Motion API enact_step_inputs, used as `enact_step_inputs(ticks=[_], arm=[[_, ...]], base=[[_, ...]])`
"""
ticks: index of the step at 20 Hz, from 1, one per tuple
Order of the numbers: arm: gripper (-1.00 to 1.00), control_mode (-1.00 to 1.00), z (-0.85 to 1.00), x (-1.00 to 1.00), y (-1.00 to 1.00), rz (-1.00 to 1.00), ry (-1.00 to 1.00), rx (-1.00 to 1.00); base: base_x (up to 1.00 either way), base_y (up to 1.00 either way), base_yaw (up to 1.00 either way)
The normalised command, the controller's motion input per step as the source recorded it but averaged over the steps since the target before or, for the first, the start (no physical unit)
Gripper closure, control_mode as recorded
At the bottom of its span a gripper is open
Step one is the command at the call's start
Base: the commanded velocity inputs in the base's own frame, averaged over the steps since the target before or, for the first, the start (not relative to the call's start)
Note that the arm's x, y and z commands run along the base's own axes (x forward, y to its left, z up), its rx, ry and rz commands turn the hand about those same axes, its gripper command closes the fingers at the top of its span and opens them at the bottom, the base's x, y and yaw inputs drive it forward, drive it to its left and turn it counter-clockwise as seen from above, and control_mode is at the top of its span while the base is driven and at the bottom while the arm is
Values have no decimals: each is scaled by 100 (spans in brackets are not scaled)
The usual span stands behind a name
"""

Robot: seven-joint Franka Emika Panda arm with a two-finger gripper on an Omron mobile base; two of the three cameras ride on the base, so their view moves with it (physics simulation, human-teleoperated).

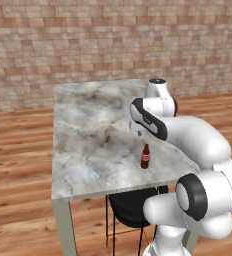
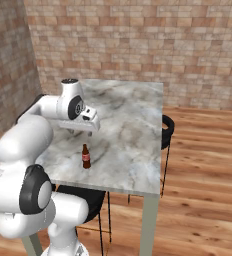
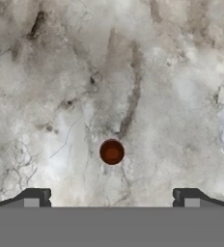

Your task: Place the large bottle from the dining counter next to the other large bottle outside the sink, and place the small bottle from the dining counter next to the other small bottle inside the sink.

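Observation:
The small bottle (image 1: 145, 157) (image 2: 86, 157), brown with a red label, stands upright on the marbled dining counter (image 1: 88, 135) (image 2: 133, 130), near its front edge. My gripper (image 1: 137, 132) (image 2: 81, 130) hangs a little above and behind the bottle, pointing down. In the hand view the bottle's round brown top (image 3: 111, 152) sits just ahead of the gripper (image 3: 111, 198), centred between the two fingertips (image 3: 34, 197), which stand wide apart and open with nothing between them. The large bottle and the sink are out of view.
A black stool (image 1: 130, 205) is tucked under the counter's near edge, and another dark chair (image 2: 166, 129) stands at its right side. A brick wall (image 1: 113, 40) runs behind. Wooden floor (image 2: 203, 165) surrounds the table.

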Motion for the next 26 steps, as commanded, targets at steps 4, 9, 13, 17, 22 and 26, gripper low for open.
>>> enact_step_inputs(ticks=[4, 9, 13, 17, 22, 26], arm=[[-100, -100, -7, 9, 0, 0, 0, 0], [-100, -100, 0, 38, 0, 0, 0, 0], [-100, -100, 0, 42, 0, 0, 1, 0], [-100, -100, -1, 11, 0, 0, 0, 0], [-100, -100, -8, -7, 0, 0, 0, 0], [-100, -100, -12, -21, 0, 0, 0, 0]], base=[[0, 0, 0], [0, 0, 0], [0, 0, 0], [0, 0, 0], [0, 0, 0], [0, 0, 0]])
